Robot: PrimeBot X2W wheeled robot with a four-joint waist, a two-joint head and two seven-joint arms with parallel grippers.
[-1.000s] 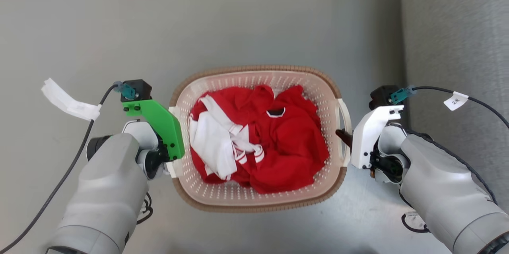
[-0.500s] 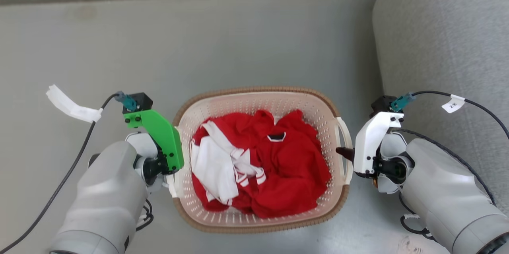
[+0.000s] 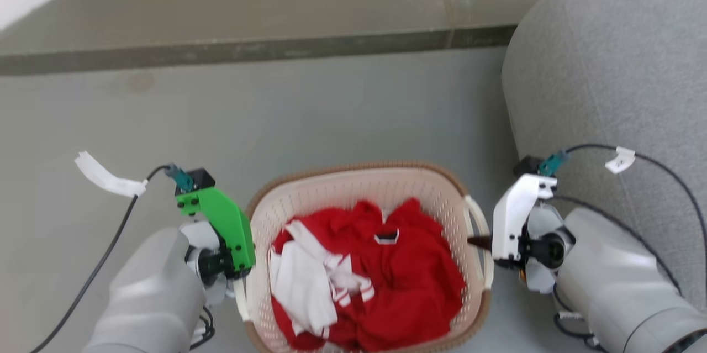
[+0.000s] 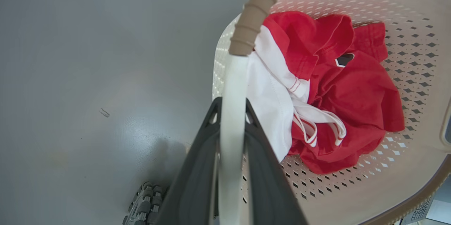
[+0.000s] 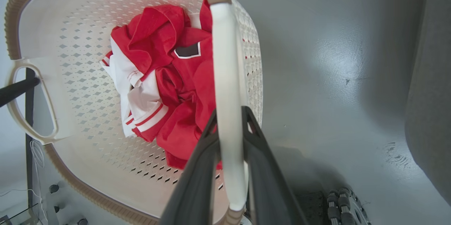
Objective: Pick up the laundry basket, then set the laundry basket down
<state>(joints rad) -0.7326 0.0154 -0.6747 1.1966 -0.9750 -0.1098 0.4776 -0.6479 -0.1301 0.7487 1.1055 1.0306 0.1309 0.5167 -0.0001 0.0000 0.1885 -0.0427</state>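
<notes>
Left gripper (image 4: 230,108) is closed on the left handle (image 4: 232,77) of the laundry basket (image 3: 342,190). The white loop is pinched between the two dark fingers and runs on past the fingertips to the brown rim (image 4: 252,13). Right gripper (image 5: 229,114) is clamped the same way on the right handle (image 5: 225,59), with the loop passing straight between the jaws and out beyond their tips.

The basket is held between the two sets of jaws, one at each short side, opening upward. Its base is off the floor (image 3: 276,110).

A red garment (image 3: 409,264) and a white garment (image 3: 301,286) are piled inside the basket, inward of both sets of jaws. The white one is nearer the left jaws, the red one nearer the right.

Bare grey floor is seen on the outer side of the left jaws. A grey upholstered seat (image 3: 602,66) is seen on the outer side of the right jaws, near but not touching.

A treaded wheel (image 4: 144,204) is seen low down behind the left jaws.
</notes>
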